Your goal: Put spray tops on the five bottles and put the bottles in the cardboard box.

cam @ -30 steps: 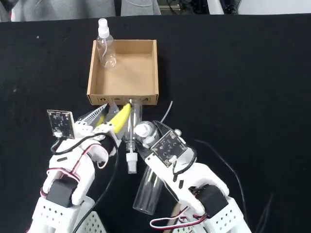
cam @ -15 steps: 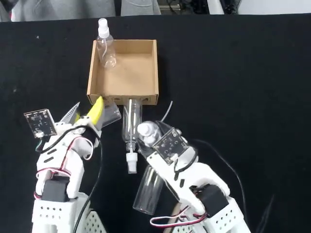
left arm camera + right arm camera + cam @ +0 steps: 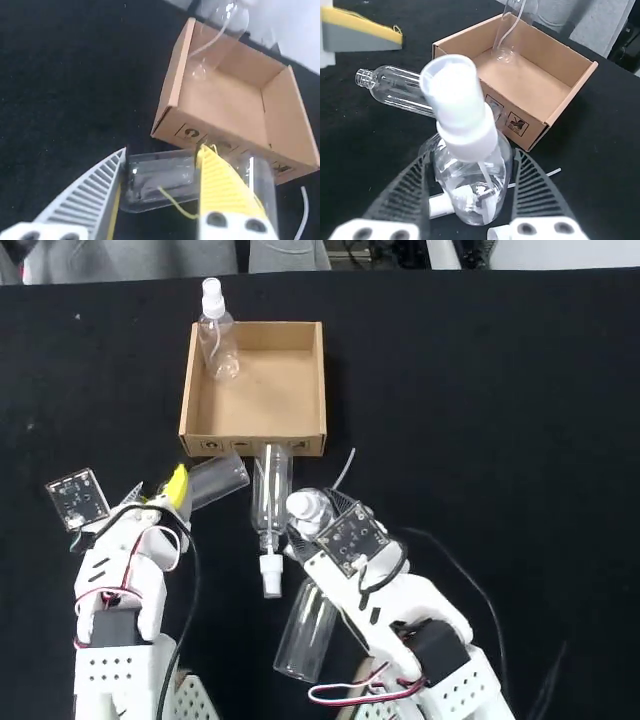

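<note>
The left fingers (image 3: 220,185) are empty, a bottle (image 3: 155,180) lying just in front of the box (image 3: 172,100). The right fingers (image 3: 405,192) grip a capped bottle (image 3: 470,200) upright, near that same front.

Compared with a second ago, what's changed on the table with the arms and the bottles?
The left claw pulled back leftward from the cardboard box front, leaving an uncapped bottle lying there. Unchanged: the right claw gripping the capped bottle, the corner bottle in the box, the lying bottle before it.
</note>
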{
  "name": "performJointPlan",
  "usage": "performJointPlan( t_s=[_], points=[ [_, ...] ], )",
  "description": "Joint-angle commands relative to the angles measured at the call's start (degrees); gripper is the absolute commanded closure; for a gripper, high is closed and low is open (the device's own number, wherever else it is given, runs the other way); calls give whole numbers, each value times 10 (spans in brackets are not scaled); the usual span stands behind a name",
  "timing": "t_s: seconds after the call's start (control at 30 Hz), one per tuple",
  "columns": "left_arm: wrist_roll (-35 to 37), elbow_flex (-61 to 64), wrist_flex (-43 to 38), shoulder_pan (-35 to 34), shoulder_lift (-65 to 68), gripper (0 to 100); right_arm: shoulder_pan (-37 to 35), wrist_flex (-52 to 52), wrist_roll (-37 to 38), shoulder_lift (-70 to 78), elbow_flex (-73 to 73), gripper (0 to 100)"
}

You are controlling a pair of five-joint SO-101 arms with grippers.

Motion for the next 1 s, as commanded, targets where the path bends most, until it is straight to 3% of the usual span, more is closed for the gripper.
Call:
performJointPlan(
  t_s=[0.0,0.3,0.97],
  points=[
    [-41,0,-3,-7,-8,794,14,3,-4,-73,0,931],
    [-66,7,-4,-6,-8,794,18,2,-55,-73,-2,931],
    [-66,28,-54,-7,-8,794,18,-3,-24,-66,-97,935]
  ],
)
